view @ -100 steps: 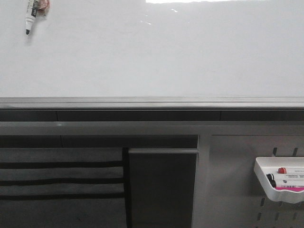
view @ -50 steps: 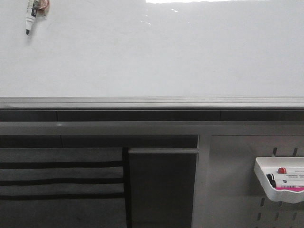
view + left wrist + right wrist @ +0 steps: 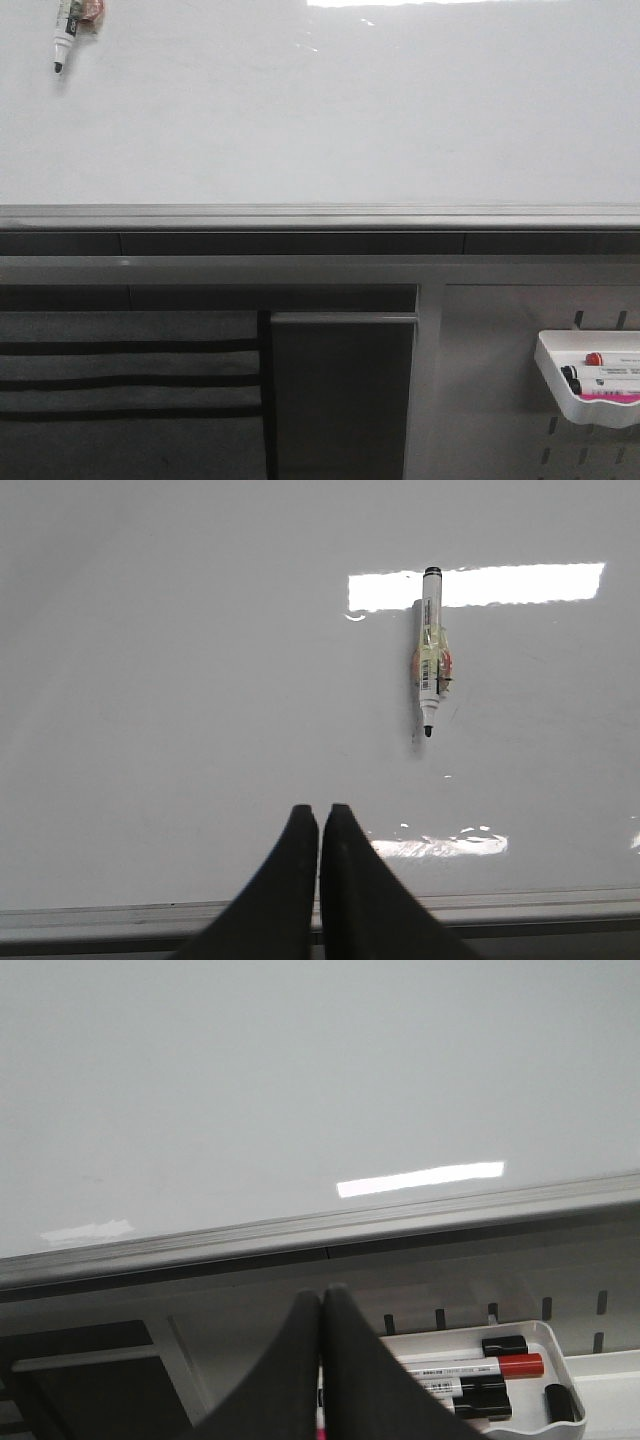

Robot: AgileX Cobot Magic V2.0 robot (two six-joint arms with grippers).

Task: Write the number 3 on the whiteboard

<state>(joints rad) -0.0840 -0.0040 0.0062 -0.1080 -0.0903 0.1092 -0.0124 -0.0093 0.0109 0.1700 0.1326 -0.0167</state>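
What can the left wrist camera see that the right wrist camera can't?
Only the left wrist view shows the marker stuck on the whiteboard, tip down, and the left gripper, fingers shut together. Only the right wrist view shows the white tray with markers lying in it, the pegboard, and the right gripper, also shut. Both show the blank white board and its grey rail.

Marker (image 3: pixel 64 35) on whiteboard (image 3: pixel 330 120), upper left in front view: sits in the same place as 1.0 s ago, its top still cut off by frame edge. No shift since 0.5 s ago. No new strokes on board.
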